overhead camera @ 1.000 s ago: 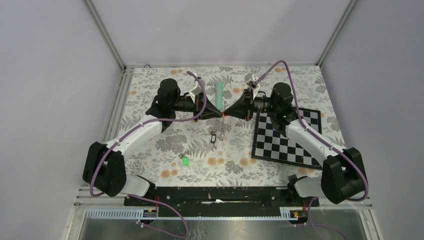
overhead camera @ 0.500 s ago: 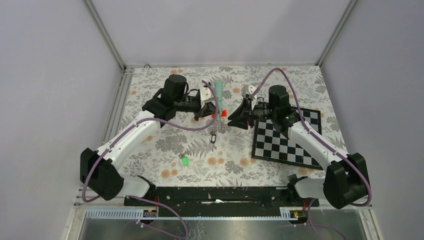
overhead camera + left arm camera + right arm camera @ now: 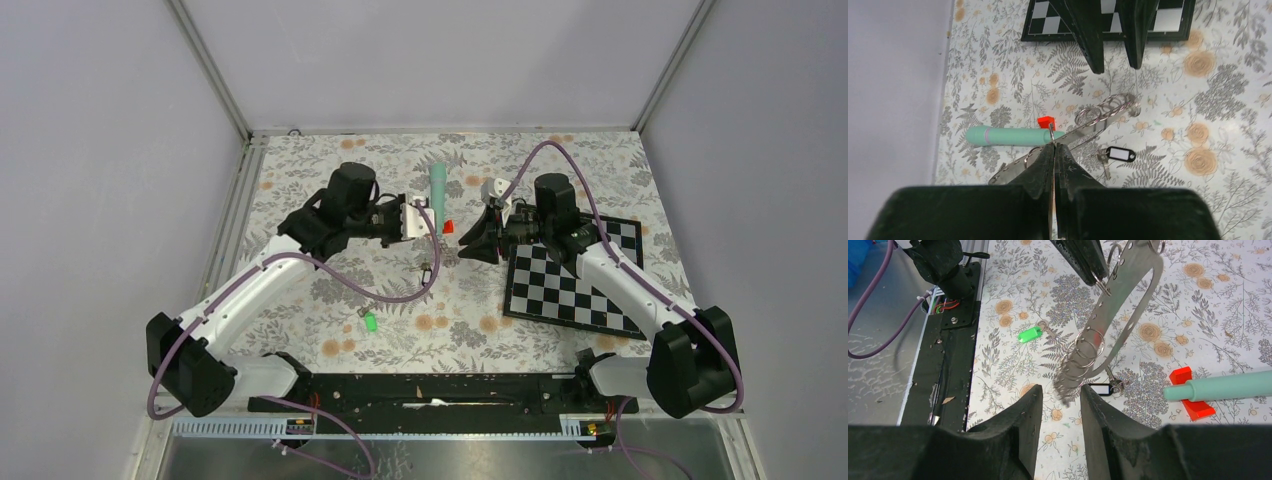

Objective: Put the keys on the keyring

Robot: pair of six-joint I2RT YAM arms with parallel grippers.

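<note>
The keyring (image 3: pixel 1108 111) is a flat grey perforated strap loop carrying several small wire rings. My left gripper (image 3: pixel 1054 146) is shut on one of those rings, and the loop hangs from it above the table. In the right wrist view the keyring (image 3: pixel 1135 275) slopes down to the mouth of my right gripper (image 3: pixel 1058 396), which stands open and apart from it. The green-headed key (image 3: pixel 370 322) lies on the cloth nearer the arm bases. The darker key, on a black tag (image 3: pixel 1100 388), lies under the loop.
A teal stick (image 3: pixel 438 185) with a red base (image 3: pixel 448 227) lies just behind the two grippers. A chessboard (image 3: pixel 575 280) sits under the right arm. The black mounting rail (image 3: pixel 430 390) runs along the near edge.
My right gripper has opened, let go of the keyring and drawn back a little. The left gripper has stayed shut on its ring and turned.
</note>
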